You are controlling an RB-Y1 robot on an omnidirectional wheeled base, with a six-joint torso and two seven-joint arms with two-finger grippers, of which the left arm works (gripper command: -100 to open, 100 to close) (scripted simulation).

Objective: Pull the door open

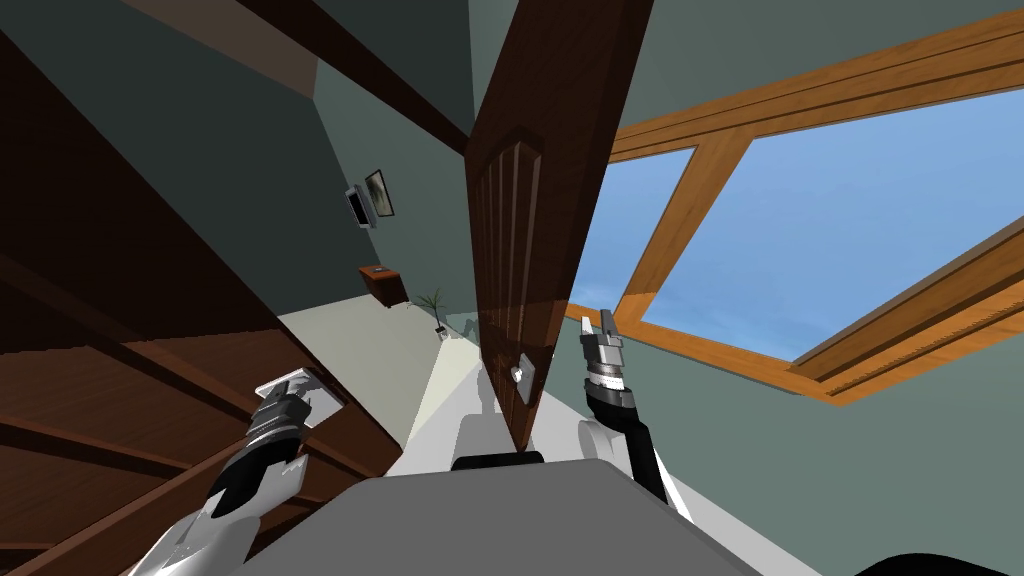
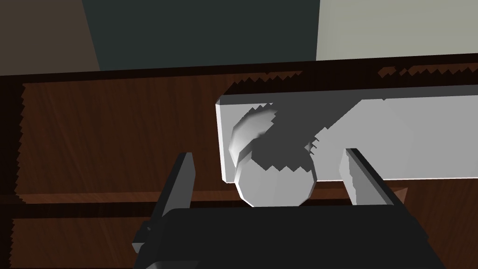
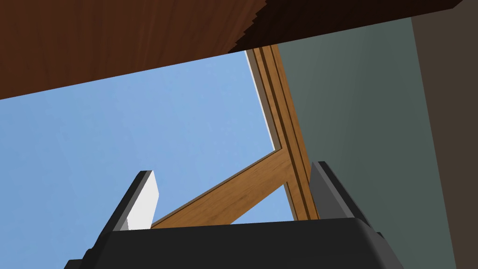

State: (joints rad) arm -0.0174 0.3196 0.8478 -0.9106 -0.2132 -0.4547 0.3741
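Your left gripper (image 2: pixel 270 155) straddles the white knob (image 2: pixel 273 187) to line up a grasp — jaws wide, holding nothing. Right gripper (image 1: pixel 597 322) is parked clear of the door (image 1: pixel 520 230) — open, empty.

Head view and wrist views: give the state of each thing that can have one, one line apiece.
left gripper: open, astride the knob, not pressing it.
knob: between the gripper's fingers, ungripped.
left door: open or shut, cannot tell.
middle door: swung open, edge towards me.
right gripper: open, empty.
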